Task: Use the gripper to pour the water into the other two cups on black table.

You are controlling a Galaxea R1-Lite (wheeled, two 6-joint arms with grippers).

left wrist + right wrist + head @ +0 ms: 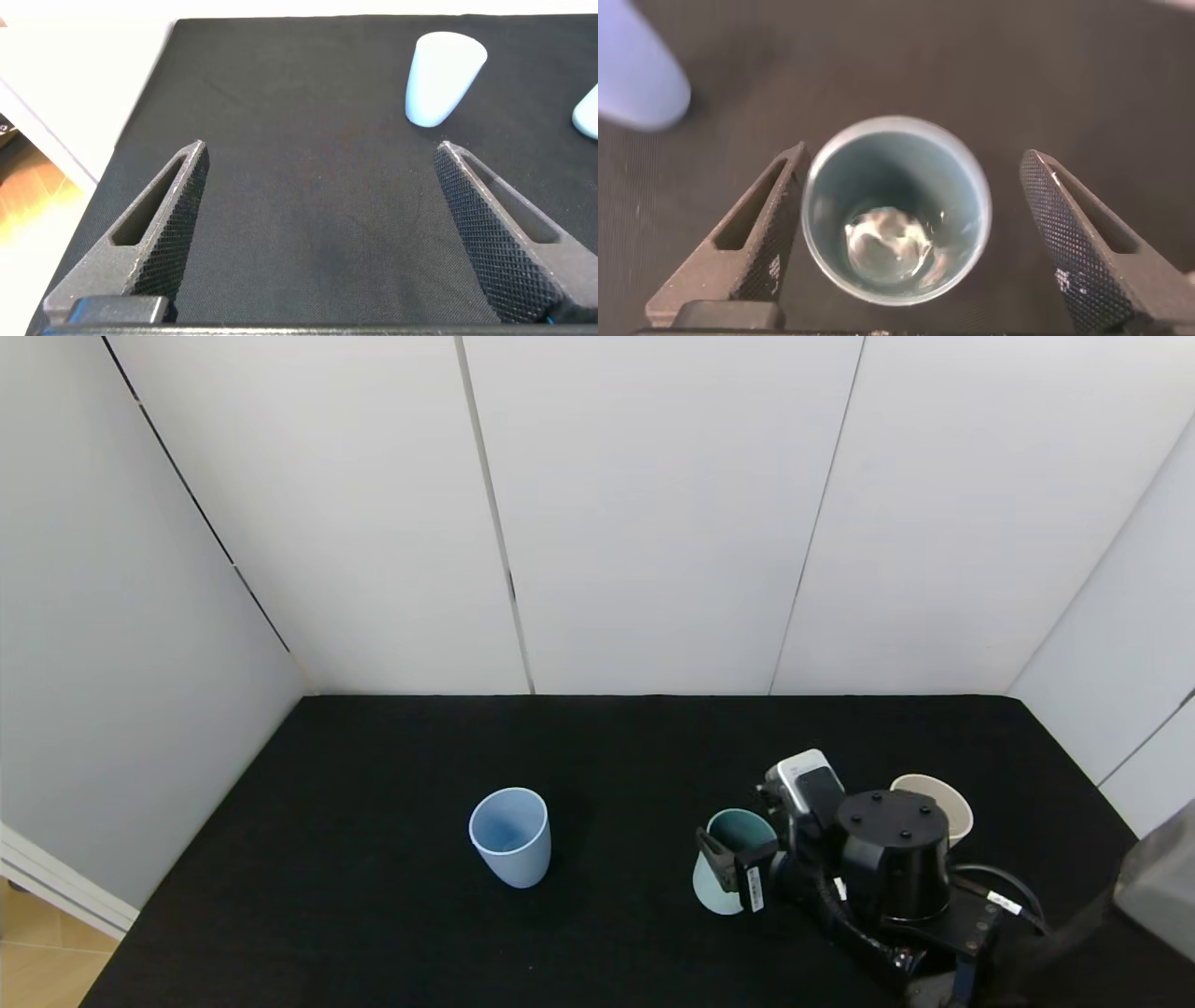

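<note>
The teal-green tumbler (736,873) stands on the black table (373,915), right of centre. My right gripper (747,845) is open with its fingers on either side of this tumbler, near its rim. In the right wrist view the tumbler (895,210) sits between the open fingers (757,243) of the right gripper (915,156), and the water (887,245) glints at its bottom. The light blue cup (510,836) stands alone at mid-table. The cream-beige cup (943,800) stands behind my right arm, partly hidden. My left gripper (322,154) is open and empty above bare table, out of the head view.
White wall panels close the table's back and sides. The table's left edge (140,112) drops to a wooden floor. The light blue cup also shows in the left wrist view (444,79) and in the right wrist view (635,75).
</note>
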